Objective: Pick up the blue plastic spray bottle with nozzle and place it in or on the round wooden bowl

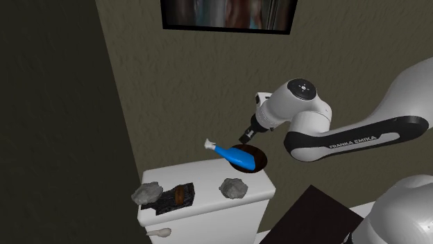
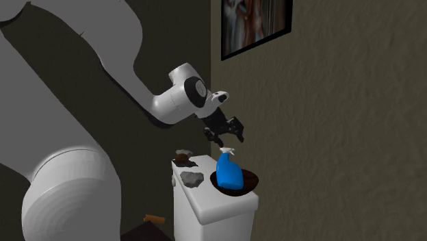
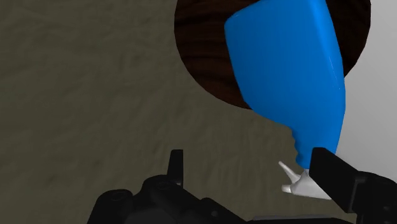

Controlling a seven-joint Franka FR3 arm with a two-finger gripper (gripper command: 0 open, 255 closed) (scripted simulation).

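The gripper [image 2: 229, 131] hangs wide open and empty, just above the blue spray bottle [image 1: 232, 155]. The white arm [image 1: 347, 132] reaches across nearly level, its wrist bent down. The bottle leans in the dark wooden bowl [image 1: 258, 161], at the white cabinet's [image 1: 208, 172] back corner by the wall.

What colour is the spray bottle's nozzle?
White; the nozzle shows best in the wrist view.

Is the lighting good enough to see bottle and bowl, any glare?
Shoulder view: dim, but the blue spray bottle stands out against the dark bowl. Second exterior view: dim, bowl nearly black. Wrist view: evenly lit, no glare, the bowl's wood grain visible.
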